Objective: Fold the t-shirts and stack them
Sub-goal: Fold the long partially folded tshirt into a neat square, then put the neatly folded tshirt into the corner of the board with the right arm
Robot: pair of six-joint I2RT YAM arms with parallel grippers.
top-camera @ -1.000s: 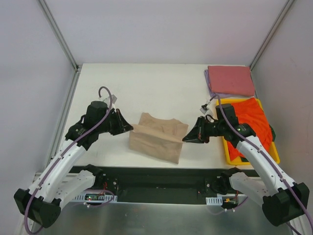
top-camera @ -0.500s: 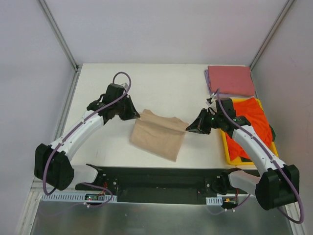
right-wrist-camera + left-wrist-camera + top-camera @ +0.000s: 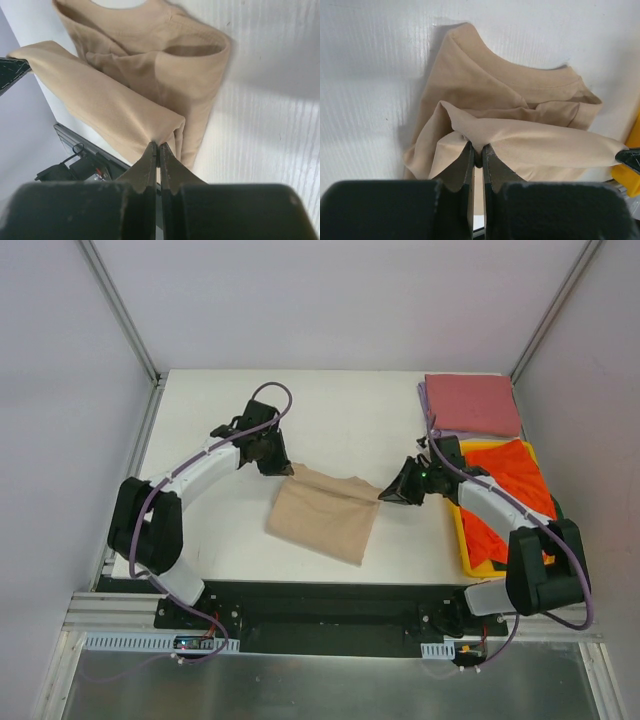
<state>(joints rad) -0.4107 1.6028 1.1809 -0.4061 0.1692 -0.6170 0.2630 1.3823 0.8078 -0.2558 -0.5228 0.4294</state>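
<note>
Shirt (image 3: 322,515) drawn farther, white table (image 3: 340,410) (grey walls (image 3: 330,300))

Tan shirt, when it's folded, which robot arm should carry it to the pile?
Probably the right. Both grippers pinch the tan shirt, but the right gripper is nearer the folded pink-red shirt in the far right corner than the left gripper.

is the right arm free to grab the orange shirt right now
Probably not yet: the right gripper is shut on the tan shirt. Otherwise the orange shirt lies uncovered beside that arm.
</note>
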